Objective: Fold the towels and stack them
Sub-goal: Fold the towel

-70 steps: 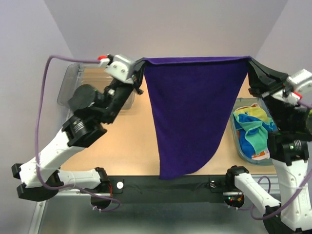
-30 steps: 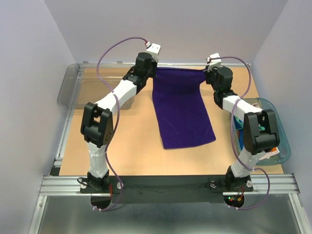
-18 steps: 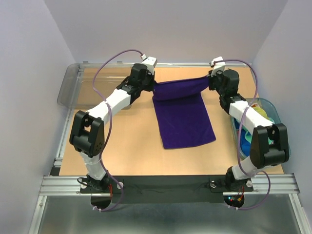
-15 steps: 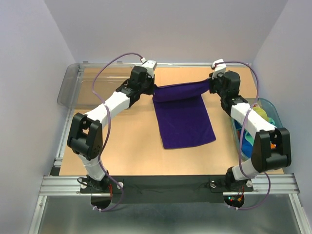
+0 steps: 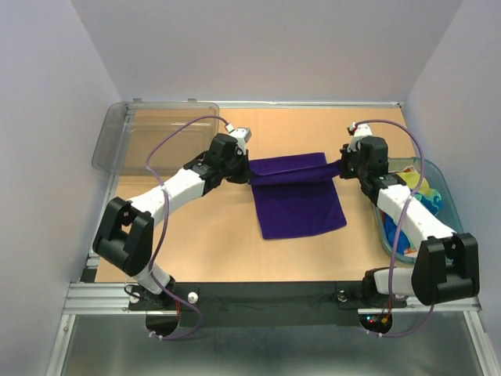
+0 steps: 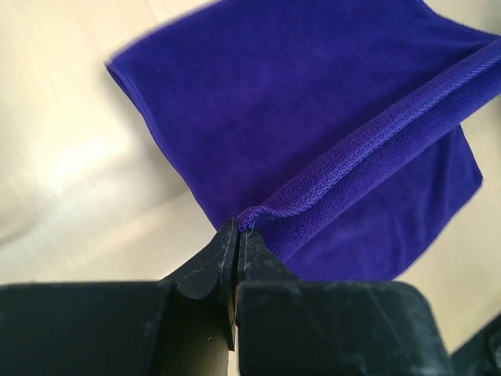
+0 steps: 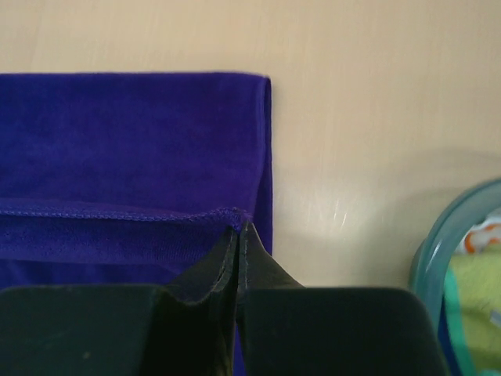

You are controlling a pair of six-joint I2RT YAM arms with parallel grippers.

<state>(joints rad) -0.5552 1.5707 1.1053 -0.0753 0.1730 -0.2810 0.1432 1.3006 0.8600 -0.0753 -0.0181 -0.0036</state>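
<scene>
Overhead: purple towel (image 5: 301,207) lies flat mid-table. Its far edge is lifted and doubled toward the near side, strung between left gripper (image 5: 248,167) and right gripper (image 5: 341,166). Jaws are too small to read from up there.

Wrist cams settle it. Left gripper (image 6: 237,229) is pinched closed on the raised hem at the towel's left corner. Right gripper (image 7: 238,229) is clamped tight on the right corner hem. Both held corners sit above the flat layer; touching it or not, can't tell.

Only overhead shows the clear bin (image 5: 117,137) at the far left corner. The right wrist catches just a slice of the teal basket (image 7: 427,266) with green cloth inside.

Overhead, the basket (image 5: 448,192) holds the other towels (image 5: 427,197), bunched and partly behind the right arm, so they can't be sorted one from another. Black gripper bodies block the bottom of both wrist views.

Table (image 5: 203,227) is light wood tone, with a metal rail (image 5: 266,296) along the near edge. Plain pale walls on three sides.
</scene>
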